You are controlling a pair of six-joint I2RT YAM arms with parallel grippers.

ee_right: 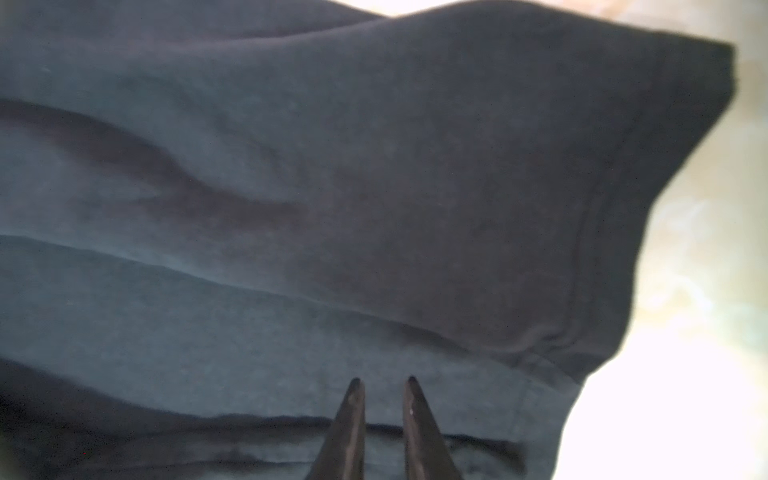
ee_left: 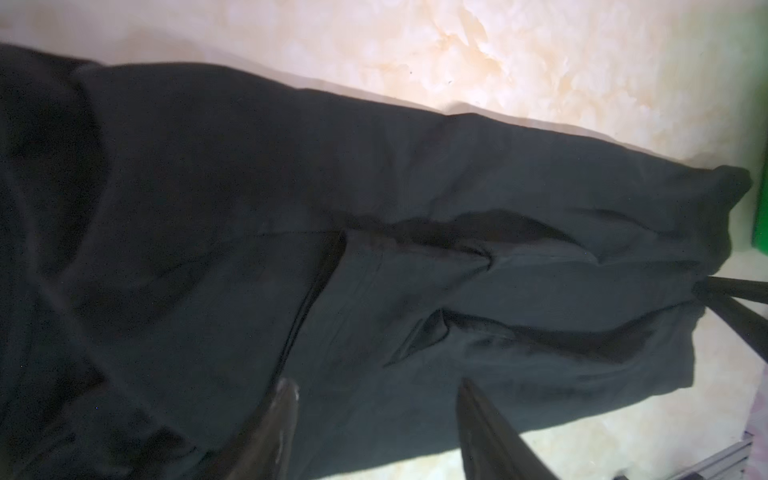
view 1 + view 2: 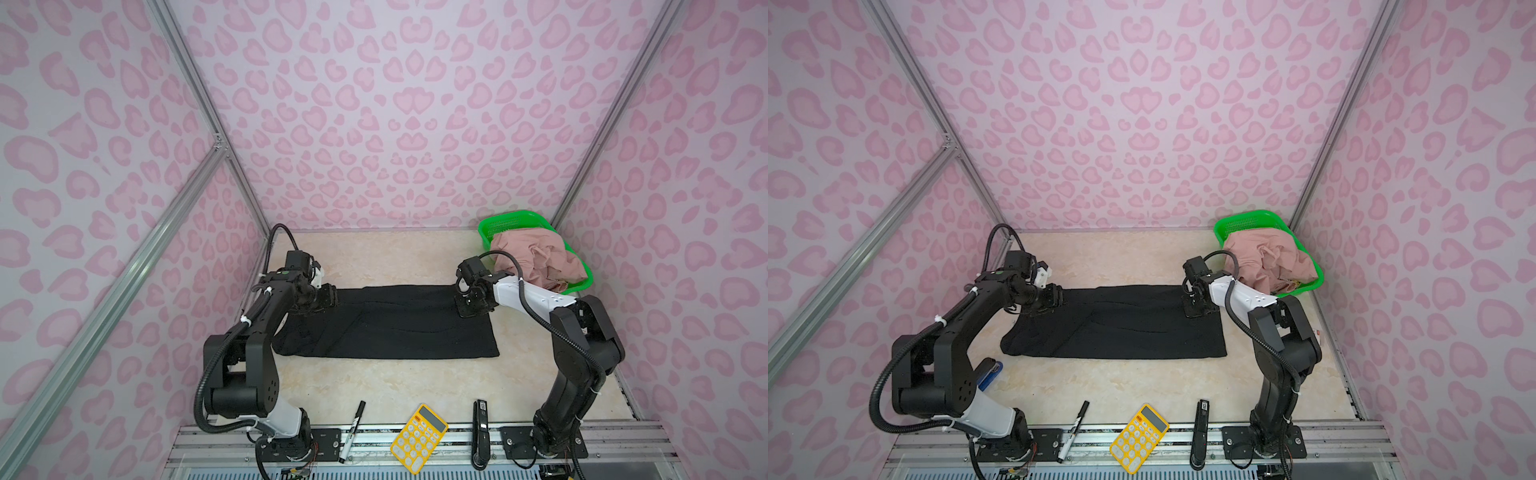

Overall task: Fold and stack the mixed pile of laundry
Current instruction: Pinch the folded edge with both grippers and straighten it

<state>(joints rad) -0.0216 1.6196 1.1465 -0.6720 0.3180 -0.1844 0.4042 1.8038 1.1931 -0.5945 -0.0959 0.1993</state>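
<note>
A large black garment (image 3: 386, 324) (image 3: 1121, 324) lies flat on the marble table, folded into a wide rectangle. My left gripper (image 3: 332, 297) (image 3: 1059, 297) sits low over its far left corner. In the left wrist view that gripper (image 2: 378, 384) is open, its fingers wide apart over the cloth with nothing between them. My right gripper (image 3: 467, 309) (image 3: 1196, 311) rests at the far right corner. In the right wrist view its tips (image 1: 383, 380) stand a narrow gap apart above the hem, pinching nothing. A dusty-pink garment (image 3: 536, 262) is heaped in the basket.
The green mesh basket (image 3: 507, 220) (image 3: 1246, 218) stands at the back right corner. Along the front edge lie a marker (image 3: 352, 430), a yellow calculator (image 3: 419, 438) and a black stapler-like device (image 3: 481, 432). A blue object (image 3: 992, 374) sits behind the left arm.
</note>
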